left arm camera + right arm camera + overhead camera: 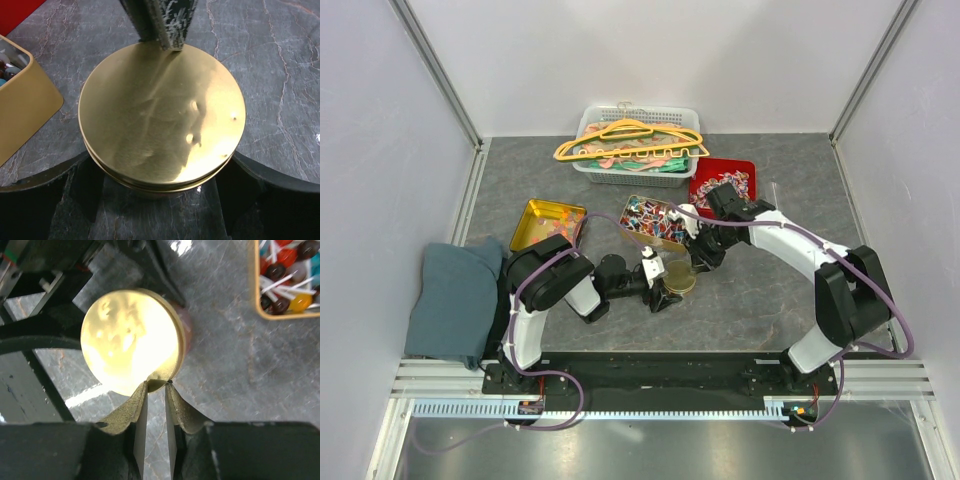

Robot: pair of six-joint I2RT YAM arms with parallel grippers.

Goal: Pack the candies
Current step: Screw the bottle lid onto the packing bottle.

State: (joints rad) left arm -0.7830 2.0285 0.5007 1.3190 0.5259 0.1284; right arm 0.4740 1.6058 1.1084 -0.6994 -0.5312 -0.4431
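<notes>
With the left tool (160, 170) clamped round the gold tin (678, 280) and the right tool (156, 385) part open at the rim of its lid (160, 115), the candies (653, 218) lie in the gold tray (286, 316) at the tin's eleven o'clock, nearer the right arm.

Left gripper (162, 161) has its fingers spread wide, clamping the gold tin (160, 110) between them. Right gripper (156, 385) faces it, fingertips part open at the tin's far rim.

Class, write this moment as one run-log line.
left gripper: clamped around tin | right gripper: part open at lid rim | lid: on tin | candies: in tray
</notes>
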